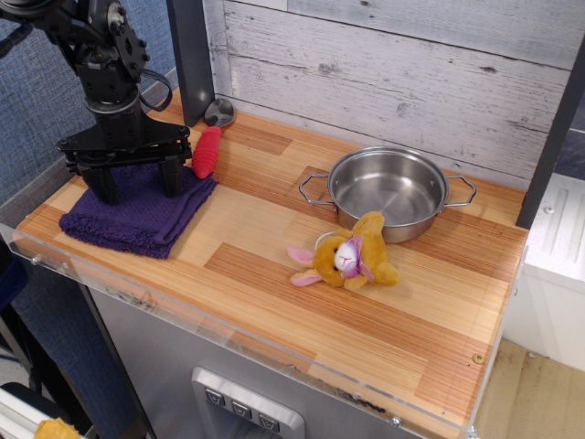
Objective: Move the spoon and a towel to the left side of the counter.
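Observation:
The dark purple towel [132,219] lies on the left end of the wooden counter [302,293], close to the front left corner. My gripper [137,187] stands upright over it, open, its two black fingers [171,180] spread wide and their tips resting on the cloth. Against the towel's far right corner lies the spoon [207,151], with its red ribbed handle along the gripper's right side and its silver bowl pointing toward the back wall. Part of the towel's back edge is hidden behind the gripper.
A steel pot [391,187] with two handles sits at the back right. A yellow-brown plush bunny [345,259] lies in front of it. A dark post [189,59] rises behind the spoon. A clear acrylic rim [228,338] runs along the front edge.

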Motion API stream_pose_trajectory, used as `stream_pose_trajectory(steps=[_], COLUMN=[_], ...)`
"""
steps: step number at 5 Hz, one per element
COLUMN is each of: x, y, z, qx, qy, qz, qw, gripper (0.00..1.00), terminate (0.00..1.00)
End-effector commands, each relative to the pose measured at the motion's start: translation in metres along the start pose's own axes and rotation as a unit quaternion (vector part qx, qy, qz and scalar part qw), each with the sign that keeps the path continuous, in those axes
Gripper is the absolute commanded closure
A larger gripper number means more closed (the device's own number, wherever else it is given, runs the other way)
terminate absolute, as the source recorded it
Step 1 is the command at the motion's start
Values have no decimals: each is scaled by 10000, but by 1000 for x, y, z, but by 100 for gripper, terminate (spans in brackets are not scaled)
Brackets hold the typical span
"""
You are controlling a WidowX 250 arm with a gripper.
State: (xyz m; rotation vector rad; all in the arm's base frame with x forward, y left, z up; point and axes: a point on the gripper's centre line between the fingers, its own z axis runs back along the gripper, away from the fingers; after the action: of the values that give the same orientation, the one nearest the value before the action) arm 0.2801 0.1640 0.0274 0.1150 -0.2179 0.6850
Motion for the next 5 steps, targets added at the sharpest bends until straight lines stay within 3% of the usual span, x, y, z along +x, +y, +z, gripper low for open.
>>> stream_pose_trajectory(steps=[1, 3, 5], x=[20, 14, 14], y=[-8, -23, -23], z=[61, 117, 117], qx=[-388, -828, -828], qy=[-788, -1035, -1035], qz=[34, -140, -140], qw=[9961, 9911, 9911], gripper=[0, 0, 0], terminate=[0, 0, 0])
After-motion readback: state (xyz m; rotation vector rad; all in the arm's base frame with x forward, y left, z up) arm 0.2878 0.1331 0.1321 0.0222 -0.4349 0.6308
